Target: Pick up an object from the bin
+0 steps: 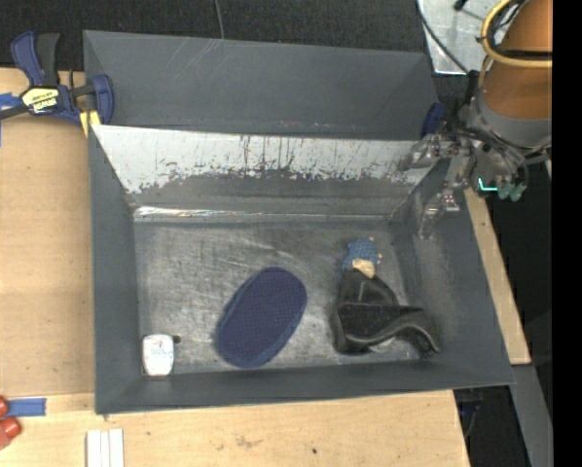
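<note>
By the right wall of the bin [461, 290] lies a curled black thing [374, 321]; jaws' opening unclear.

Three loose things on the floor of the grey metal bin [262, 86], all along its near side.

A dark blue oval pad [262, 316] lies flat near the middle of the floor, its long axis slanting from near-left to far-right. Well apart from it to the right lies a black, soft-looking crumpled item [374, 321], with a curved strip trailing off to its right towards the bin's right wall. A small blue and tan piece [361, 258] sits at its far end; whether it is joined to it cannot be told. A small white block [159, 354] rests in the near-left corner.
</note>
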`<state>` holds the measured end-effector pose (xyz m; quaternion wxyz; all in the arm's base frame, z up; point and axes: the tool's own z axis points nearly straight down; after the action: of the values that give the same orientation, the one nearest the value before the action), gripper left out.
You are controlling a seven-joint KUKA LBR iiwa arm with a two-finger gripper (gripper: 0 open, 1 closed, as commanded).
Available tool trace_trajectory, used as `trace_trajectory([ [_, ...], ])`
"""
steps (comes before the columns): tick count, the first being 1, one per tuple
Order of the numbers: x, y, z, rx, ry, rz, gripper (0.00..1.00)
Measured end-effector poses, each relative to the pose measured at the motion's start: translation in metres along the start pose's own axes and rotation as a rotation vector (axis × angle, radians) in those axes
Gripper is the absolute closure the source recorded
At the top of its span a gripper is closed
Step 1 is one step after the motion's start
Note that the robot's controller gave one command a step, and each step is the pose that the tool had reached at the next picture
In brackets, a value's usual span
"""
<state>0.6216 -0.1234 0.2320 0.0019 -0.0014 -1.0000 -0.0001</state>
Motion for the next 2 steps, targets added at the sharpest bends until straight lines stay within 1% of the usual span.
trace_trajectory([
  [1, 0.068, 0.016, 0.09, -0.001, 0.0, -0.243, 0.0],
  [2, 0.054, 0.034, 0.127, 0.004, -0.016, -0.281, 0.0],
])
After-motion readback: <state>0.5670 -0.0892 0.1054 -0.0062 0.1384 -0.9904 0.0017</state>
